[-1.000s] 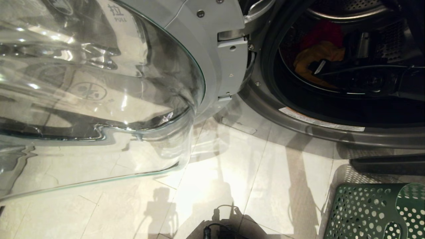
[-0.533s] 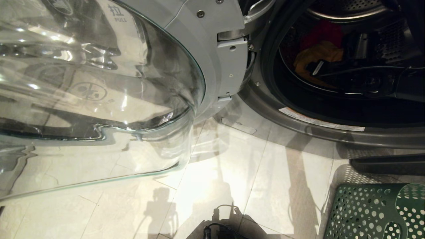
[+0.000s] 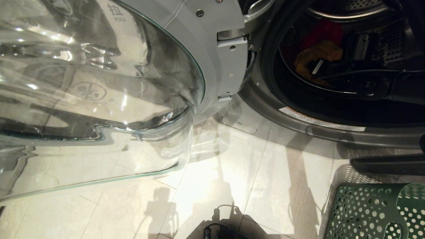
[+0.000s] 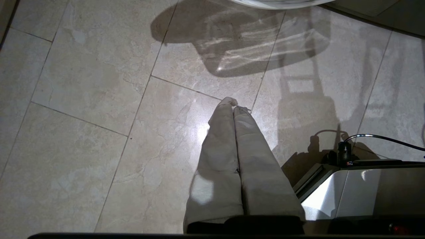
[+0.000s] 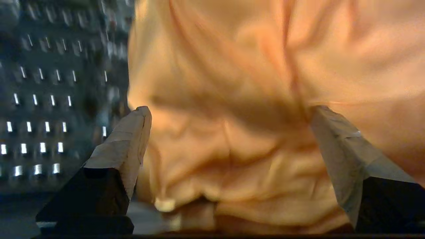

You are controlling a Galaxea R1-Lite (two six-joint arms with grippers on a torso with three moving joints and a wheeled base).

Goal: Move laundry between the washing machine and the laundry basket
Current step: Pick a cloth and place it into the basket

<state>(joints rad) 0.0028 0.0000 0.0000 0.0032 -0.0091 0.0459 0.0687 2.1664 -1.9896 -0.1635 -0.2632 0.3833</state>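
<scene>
The washing machine point(image 3: 308, 127) stands with its round glass door point(image 3: 99, 83) swung open to the left. Inside the drum lie a yellow-orange garment point(image 3: 315, 53) and, behind it, a red one point(image 3: 323, 31). My right arm point(image 3: 382, 83) reaches into the drum from the right. My right gripper point(image 5: 229, 109) is open, its two fingers spread on either side of the yellow-orange garment point(image 5: 232, 76), which fills the gap between them. The green laundry basket point(image 3: 372, 212) sits on the floor at lower right. My left gripper point(image 4: 234, 104) hangs shut over the floor tiles, holding nothing.
The open door juts out over the floor on the left. A dark plinth point(image 3: 385, 164) lies between the machine and the basket. The perforated drum wall point(image 5: 49, 99) is close beside the right gripper. Part of my base and a cable point(image 4: 365, 159) show by the left gripper.
My right gripper has edged slightly further over the yellow-orange garment inside the drum, with the wrist turning a little. The left arm, door and basket are unchanged.
</scene>
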